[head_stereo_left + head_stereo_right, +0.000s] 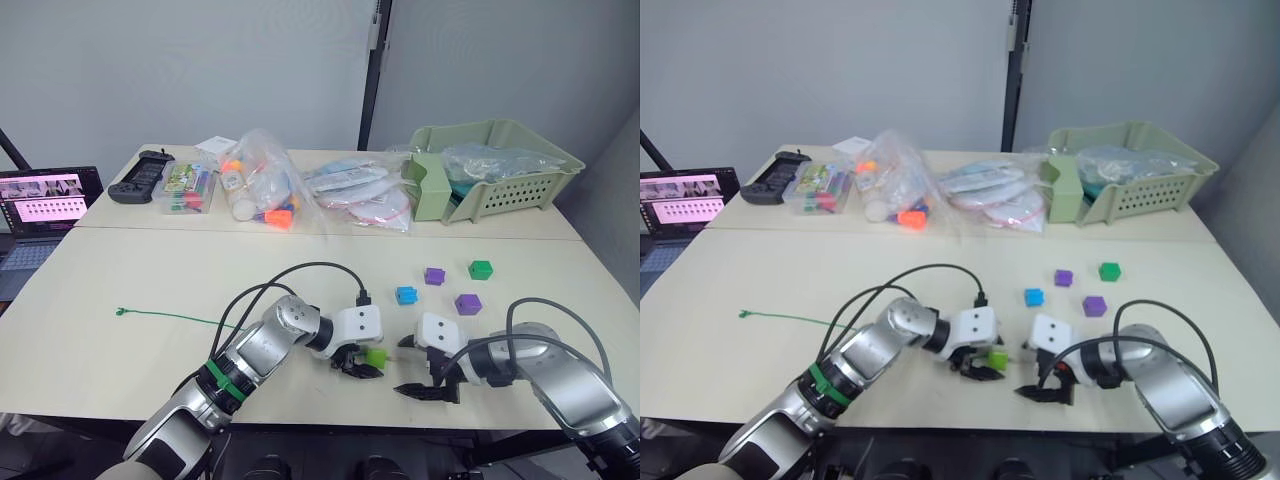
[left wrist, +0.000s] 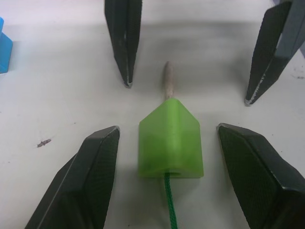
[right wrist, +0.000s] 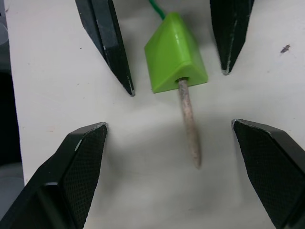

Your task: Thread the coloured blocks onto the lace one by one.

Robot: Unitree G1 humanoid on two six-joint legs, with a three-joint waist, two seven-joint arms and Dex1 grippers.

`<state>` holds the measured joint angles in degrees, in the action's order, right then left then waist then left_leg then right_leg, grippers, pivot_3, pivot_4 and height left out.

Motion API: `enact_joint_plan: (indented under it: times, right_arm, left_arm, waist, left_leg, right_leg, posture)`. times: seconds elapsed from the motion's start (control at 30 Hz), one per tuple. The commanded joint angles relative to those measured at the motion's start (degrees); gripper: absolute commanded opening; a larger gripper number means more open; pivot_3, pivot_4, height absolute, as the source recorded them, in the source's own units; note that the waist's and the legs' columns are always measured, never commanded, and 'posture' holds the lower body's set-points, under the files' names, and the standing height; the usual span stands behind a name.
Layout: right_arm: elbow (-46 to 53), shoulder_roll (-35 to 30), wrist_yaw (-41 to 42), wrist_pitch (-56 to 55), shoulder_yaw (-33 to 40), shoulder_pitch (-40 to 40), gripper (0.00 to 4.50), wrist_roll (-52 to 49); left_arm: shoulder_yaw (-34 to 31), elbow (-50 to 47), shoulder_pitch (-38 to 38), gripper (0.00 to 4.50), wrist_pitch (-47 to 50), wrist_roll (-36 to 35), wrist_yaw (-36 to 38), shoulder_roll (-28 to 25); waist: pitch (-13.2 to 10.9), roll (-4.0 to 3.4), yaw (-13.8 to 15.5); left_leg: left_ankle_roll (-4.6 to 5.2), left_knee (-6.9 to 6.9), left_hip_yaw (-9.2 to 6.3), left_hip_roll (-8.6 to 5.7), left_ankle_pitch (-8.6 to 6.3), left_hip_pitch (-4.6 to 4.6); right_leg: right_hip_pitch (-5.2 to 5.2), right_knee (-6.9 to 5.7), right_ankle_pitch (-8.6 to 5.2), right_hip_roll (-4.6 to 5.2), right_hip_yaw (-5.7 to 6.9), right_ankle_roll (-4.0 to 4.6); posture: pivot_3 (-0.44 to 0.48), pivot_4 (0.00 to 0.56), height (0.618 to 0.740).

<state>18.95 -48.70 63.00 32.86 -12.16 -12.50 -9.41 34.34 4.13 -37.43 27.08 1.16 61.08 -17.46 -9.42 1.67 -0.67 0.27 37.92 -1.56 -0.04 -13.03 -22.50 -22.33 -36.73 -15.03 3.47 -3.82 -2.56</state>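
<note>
One lime wedge (image 2: pixel 169 138) threaded on the lace (image 2: pixel 169 210) (four cubes loose); both tools gape, empty.

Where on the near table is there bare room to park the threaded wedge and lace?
Bare top lies on the robot's left, between the lace tab end and the table's near edge, and in the middle band before the bags. It is crowded ahead-right: blue cube, purple cubes, green cube. Left gripper and right gripper flank the lime wedge.
</note>
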Motion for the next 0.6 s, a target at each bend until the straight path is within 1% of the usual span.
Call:
enact_joint_plan:
  times: [0.03,0.1,0.5,0.6]
  right_arm:
    - [0.1,-0.2,-0.4,-0.6,0.9,-0.6,4.50,-0.5]
    - [0.0,-0.2,-0.4,-0.6,0.7,-0.7,4.50,-0.7]
    - [-5.5,1.8,-0.7,-2.1,-2.0,-4.3,4.50,0.5]
    - [-6.0,2.2,-0.6,-2.4,-2.5,-4.8,3.68,0.5]
  left_arm:
    - [2.0,-0.1,1.0,1.94,2.4,1.2,0.5,-0.3]
    - [2.2,-0.5,1.3,1.35,2.9,1.1,0.9,-0.6]
    - [2.0,-0.4,1.0,1.33,2.3,1.0,2.1,-1.4]
    - [2.0,-0.3,0.9,1.33,2.1,0.9,2.3,-1.6]
  waist:
    - [0.0,0.00,0.0]
    - [0.0,0.00,0.0]
    - [0.0,0.00,-0.2]
    - [0.0,-0.01,-0.2]
  left_leg:
    - [0.00,0.00,0.00,0.00,0.00,0.00]
    - [0.00,0.00,-0.01,0.01,0.00,0.00]
    - [0.00,-0.01,-0.01,0.03,0.00,0.01]
    - [0.00,-0.01,-0.01,0.04,0.00,0.03]
  right_leg:
    - [-0.01,0.00,0.00,0.00,0.00,0.00]
    - [-0.01,0.00,0.00,-0.01,0.00,0.00]
    - [-0.02,-0.02,0.00,-0.02,0.00,0.01]
    - [-0.02,-0.02,0.00,-0.03,0.00,0.01]
  posture:
    - [0.000,0.150,0.740]
    - [0.000,0.150,0.740]
    - [0.000,0.150,0.740]
    - [0.000,0.150,0.740]
